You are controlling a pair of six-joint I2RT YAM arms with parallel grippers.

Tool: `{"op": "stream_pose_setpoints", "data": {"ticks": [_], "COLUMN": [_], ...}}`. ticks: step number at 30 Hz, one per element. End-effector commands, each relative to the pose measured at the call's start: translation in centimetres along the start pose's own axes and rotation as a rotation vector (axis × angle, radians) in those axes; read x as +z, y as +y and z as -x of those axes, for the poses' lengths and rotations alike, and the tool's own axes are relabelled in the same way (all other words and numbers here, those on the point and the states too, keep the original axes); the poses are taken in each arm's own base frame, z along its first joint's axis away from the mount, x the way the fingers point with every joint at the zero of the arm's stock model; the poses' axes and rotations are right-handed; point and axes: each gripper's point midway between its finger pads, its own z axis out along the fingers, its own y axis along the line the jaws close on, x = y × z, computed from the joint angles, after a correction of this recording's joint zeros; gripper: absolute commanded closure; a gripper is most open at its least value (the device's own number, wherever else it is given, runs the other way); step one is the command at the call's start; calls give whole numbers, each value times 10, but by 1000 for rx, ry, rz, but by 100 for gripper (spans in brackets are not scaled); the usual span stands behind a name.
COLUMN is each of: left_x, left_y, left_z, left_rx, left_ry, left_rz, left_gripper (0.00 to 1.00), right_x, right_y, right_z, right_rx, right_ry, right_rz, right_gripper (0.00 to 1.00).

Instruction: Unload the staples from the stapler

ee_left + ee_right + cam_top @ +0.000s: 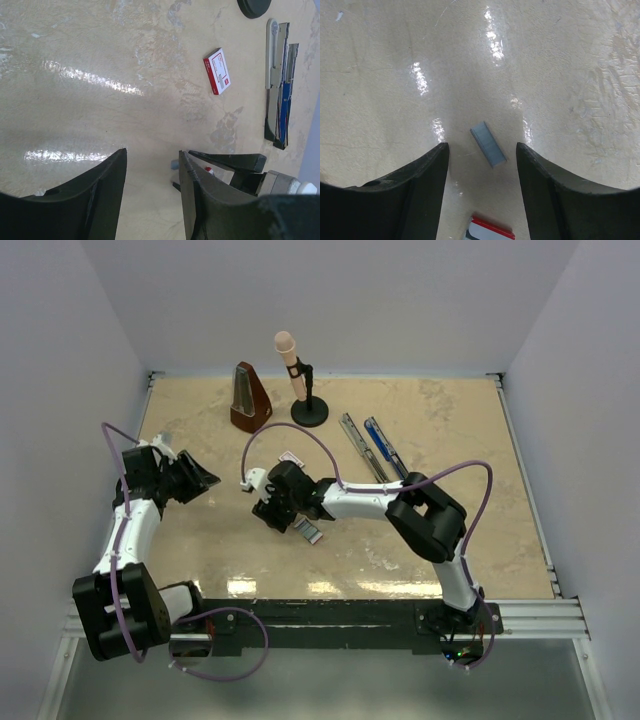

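The bench carries the stapler at its far right. It lies swung open, its near end close to my right arm. My left jaws stand spread and hold nothing. My right jaws are spread either side of a loose strip of staples, not touching it. That strip is out, so unloading looks partly done. I cannot tell whether the rail holds more.

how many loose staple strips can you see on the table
1: a staple strip flat between the jaws of the right gripper. More may be hidden inside the stapler.
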Motion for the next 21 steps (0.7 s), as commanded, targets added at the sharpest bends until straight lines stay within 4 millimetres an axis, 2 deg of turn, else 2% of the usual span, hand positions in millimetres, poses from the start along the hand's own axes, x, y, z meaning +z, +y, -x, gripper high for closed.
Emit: {"op": "stream_pose_setpoints", "data": {"ticks": [1,12,21], "left_x": [-3,-4,-4], "left_y": [-4,-4,-5], "left_z": [6,7,7], "left_rx": [5,4,8], "left_ry": [-33,-36,-40], "left_rz": [-23,-20,-21], "left_gripper": [50,50,50], "right_x": [3,0,-4], "right_y": [2,3,5], "right_z": [-3,-17,-14], "right_rx": [-8,-4,-10], "right_ry": [-6,25,13], "right_rz": [36,37,48], "right_gripper": [42,50,70]}}
